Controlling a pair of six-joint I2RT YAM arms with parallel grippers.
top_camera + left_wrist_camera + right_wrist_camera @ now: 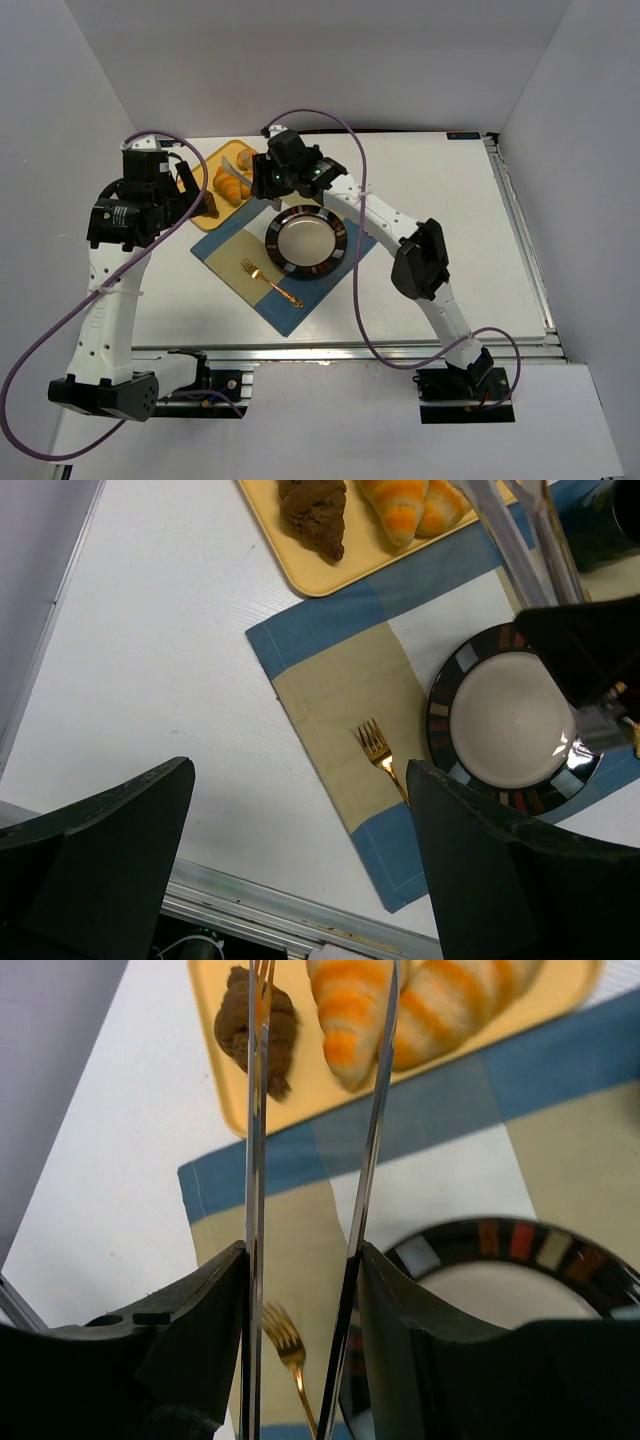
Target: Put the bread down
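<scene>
The bread lies on a yellow tray (pixel 203 216) at the back left: a golden-orange ridged croissant (pixel 350 1020) (pixel 398 508) (pixel 231 186) and a dark brown lumpy chunk (pixel 256 1026) (pixel 313 515). My right gripper (pixel 300 1260) (pixel 268 172) is shut on metal tongs (pixel 372 1140) (pixel 520 550). Its fingers press the tongs' two arms from outside. The arms reach over the tray, and the croissant's near end shows between them; their tips run off the top of the right wrist view. My left gripper (pixel 300 780) (pixel 190 185) hovers open beside the tray, holding nothing.
A black-rimmed plate (pixel 343 240) (pixel 445 695) (pixel 520 1240) sits on a blue and tan placemat (pixel 228 262) with a gold fork (pixel 270 283) (pixel 380 752) (pixel 288 1345) on its left. Another golden piece (pixel 455 1005) lies right of the croissant. Walls stand behind and to both sides.
</scene>
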